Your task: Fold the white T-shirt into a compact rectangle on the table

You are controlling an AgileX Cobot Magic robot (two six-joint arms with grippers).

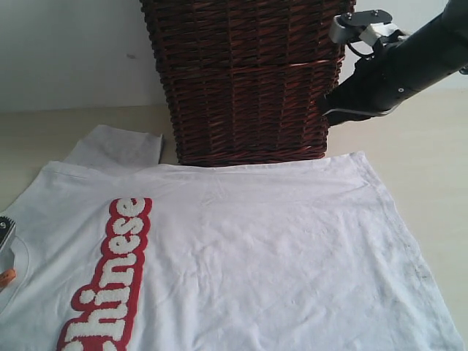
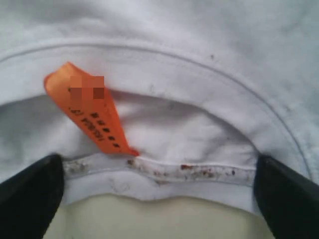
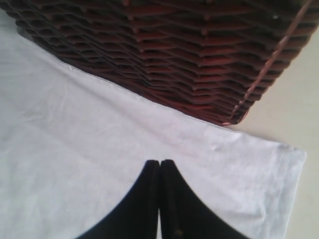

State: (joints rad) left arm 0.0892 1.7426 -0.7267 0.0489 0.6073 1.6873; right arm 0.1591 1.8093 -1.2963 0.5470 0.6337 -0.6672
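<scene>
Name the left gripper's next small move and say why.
Probably close the left gripper on the collar. Its jaws stand wide open on either side of the collar band, beside the orange tag, and the white T-shirt lies spread flat, unfolded, so a fold likely needs a grip first.

The right hand (image 3: 159,164) is black, its arm (image 1: 417,58) glossy with a grey bracket (image 1: 358,22).

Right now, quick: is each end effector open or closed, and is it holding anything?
Left end effector: open, straddling the collar of the white T-shirt, not gripping it.
Right end effector: closed, holding nothing.
</scene>
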